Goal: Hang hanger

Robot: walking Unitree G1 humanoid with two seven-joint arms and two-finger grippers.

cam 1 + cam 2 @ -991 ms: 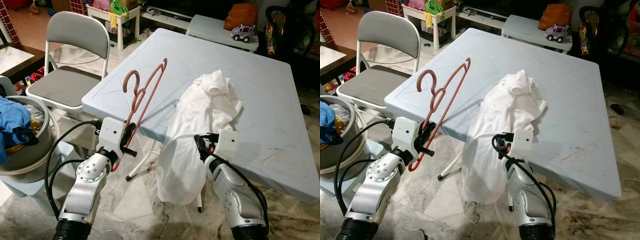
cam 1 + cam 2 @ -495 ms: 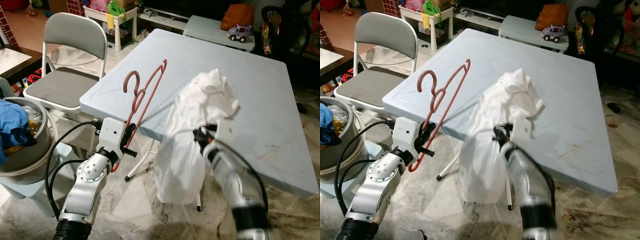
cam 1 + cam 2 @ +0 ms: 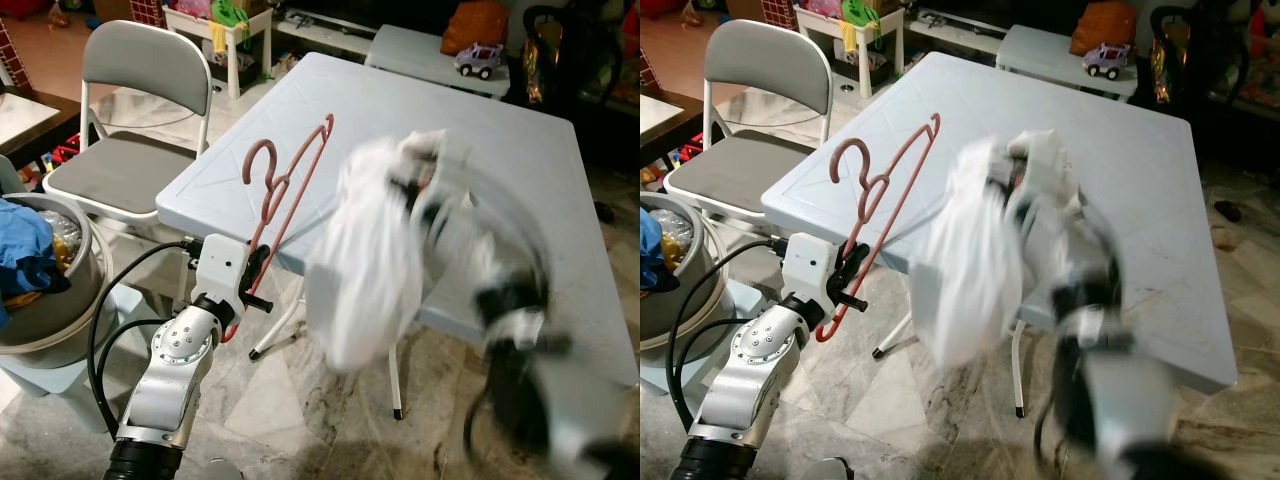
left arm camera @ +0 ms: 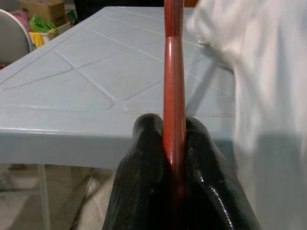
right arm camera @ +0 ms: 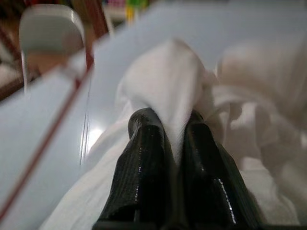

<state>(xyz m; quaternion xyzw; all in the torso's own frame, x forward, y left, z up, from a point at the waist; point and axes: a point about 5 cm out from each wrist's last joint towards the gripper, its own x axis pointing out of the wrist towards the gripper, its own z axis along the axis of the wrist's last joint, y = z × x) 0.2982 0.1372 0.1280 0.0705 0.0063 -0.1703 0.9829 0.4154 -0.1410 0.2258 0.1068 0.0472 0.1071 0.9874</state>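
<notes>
Now my left hand (image 4: pixel 173 158) pinches the stiff, light hanger (image 3: pixel 290 190) low beside the surface (image 3: pixel 520 150); right hand (image 5: pixel 175 139) grips limp white shirt (image 5: pixel 168 91).

Right gripper (image 5: pixel 175 127) at lower centre of frame, both black fingers (image 5: pixel 141 167) pinched tight on a fold of white cloth (image 5: pixel 172 81). Cloth bunches up centre and spreads right, blurred. Pale blue table (image 5: pixel 57 143) behind it. Thin red hanger (image 5: pixel 45 153) bar runs diagonally across left side. Grey chair (image 5: pixel 50 24) back, upper left, blurred.
</notes>
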